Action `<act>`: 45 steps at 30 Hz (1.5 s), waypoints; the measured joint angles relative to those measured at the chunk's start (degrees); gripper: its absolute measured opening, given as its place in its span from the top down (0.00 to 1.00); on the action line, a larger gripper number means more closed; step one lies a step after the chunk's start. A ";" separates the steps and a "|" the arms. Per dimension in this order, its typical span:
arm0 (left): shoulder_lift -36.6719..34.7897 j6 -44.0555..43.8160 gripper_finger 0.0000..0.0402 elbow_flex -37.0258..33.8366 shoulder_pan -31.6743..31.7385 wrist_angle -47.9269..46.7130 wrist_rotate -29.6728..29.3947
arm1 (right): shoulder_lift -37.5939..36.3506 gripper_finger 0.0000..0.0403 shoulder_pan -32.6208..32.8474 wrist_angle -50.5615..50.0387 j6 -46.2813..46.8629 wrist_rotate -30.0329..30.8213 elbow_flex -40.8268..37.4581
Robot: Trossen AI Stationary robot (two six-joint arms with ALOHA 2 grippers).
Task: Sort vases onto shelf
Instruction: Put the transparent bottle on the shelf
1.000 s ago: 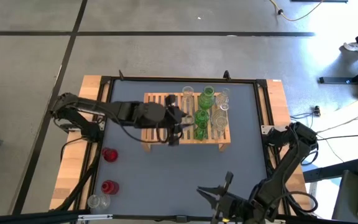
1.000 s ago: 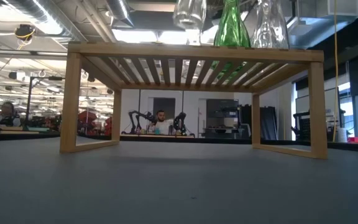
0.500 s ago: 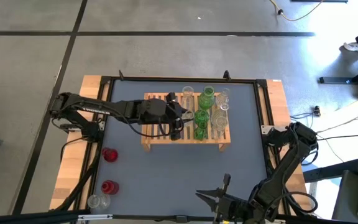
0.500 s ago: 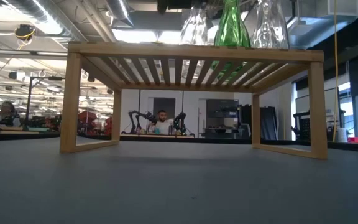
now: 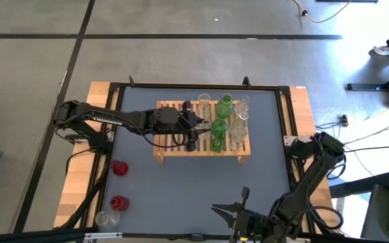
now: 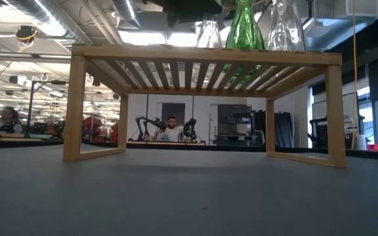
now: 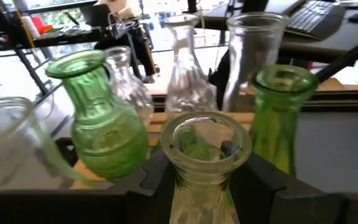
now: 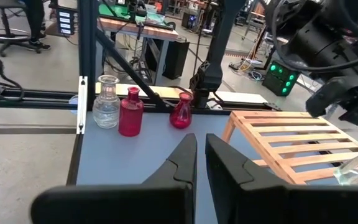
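**Spotter:** Since a second ago your left gripper (image 5: pixel 196 127) has reached farther across the shelf (image 5: pixel 171 150) and now sits over the slats, right up against the cluster of vases. It is clamped on a clear vase (image 7: pixel 205 163); the left wrist view shows the neck wedged between the dark fingers (image 7: pixel 266 180). In the low view that vase has come down onto the shelf top (image 6: pixel 205 54), just beside the tall green bottle (image 6: pixel 244 27).

**Operator:** What crowds the hand?

**Spotter:** Plenty. Just beyond the held vase you have a round green vase (image 7: pixel 104 130) on one side and a straight green vase (image 7: pixel 279 115) on the other, both near the fingers. Behind those stand three clear ones: a small bulbous vase (image 7: pixel 128 87), a ribbed carafe (image 7: pixel 188 81) and a wide tumbler (image 7: pixel 252 59). A clear rim (image 7: pixel 11 143) sits close at the hand's outer edge.

**Operator:** Anything still off the shelf?

**Spotter:** Well behind your left hand, on the grey mat (image 5: pixel 181 189) near that arm's base: two red vases (image 5: pixel 119 168) (image 5: pixel 118 202) and a clear vase (image 5: pixel 106 218).

**Operator:** Right arm?

**Spotter:** Your right gripper (image 8: pixel 200 155) waits at the near table edge, fingers nearly together, nothing between them. A seated person (image 6: pixel 169 128) shows in the room beyond.
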 joint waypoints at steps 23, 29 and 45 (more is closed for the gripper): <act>0.00 -0.28 0.61 -1.53 0.94 2.52 -2.11 | 0.00 0.94 -0.42 -0.23 -0.48 0.00 0.00; 0.00 -0.31 0.49 -1.53 0.87 2.54 -1.81 | 0.00 0.94 -0.42 -0.22 -0.46 0.00 0.00; -6.12 -0.36 0.42 0.78 -1.68 0.29 -2.14 | 0.00 0.94 -1.51 -0.77 0.22 -2.56 -0.04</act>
